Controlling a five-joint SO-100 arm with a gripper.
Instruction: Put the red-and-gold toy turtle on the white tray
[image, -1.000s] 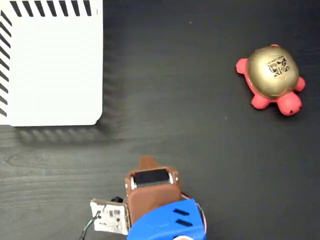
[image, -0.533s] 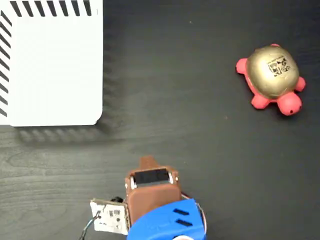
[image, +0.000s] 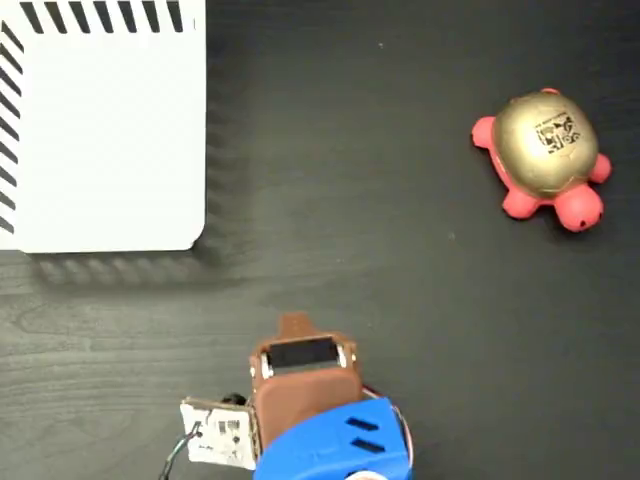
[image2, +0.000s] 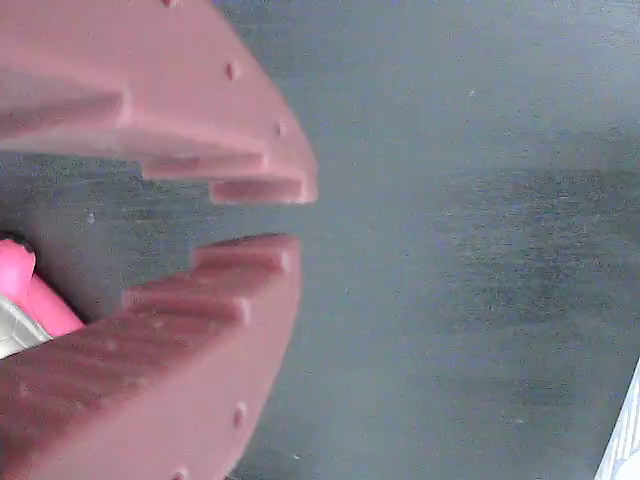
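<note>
The red-and-gold toy turtle (image: 545, 158) lies on the dark table at the right in the fixed view, gold shell up with its black code mark showing and its coral head toward the lower right. The white tray (image: 100, 130) fills the upper left corner, with nothing on it. My gripper (image: 294, 325) is at the bottom centre, far from both. In the wrist view the brown gripper (image2: 290, 218) holds nothing, its toothed jaws only a narrow slit apart. A pink sliver of the turtle (image2: 22, 285) peeks out at the left edge behind the lower jaw.
The blue arm body (image: 330, 445) and a small circuit board (image: 218, 432) sit at the bottom edge. Dark wood-grain table (image: 380, 260) lies between the gripper, turtle and tray. A corner of the tray (image2: 625, 440) shows at the wrist view's lower right.
</note>
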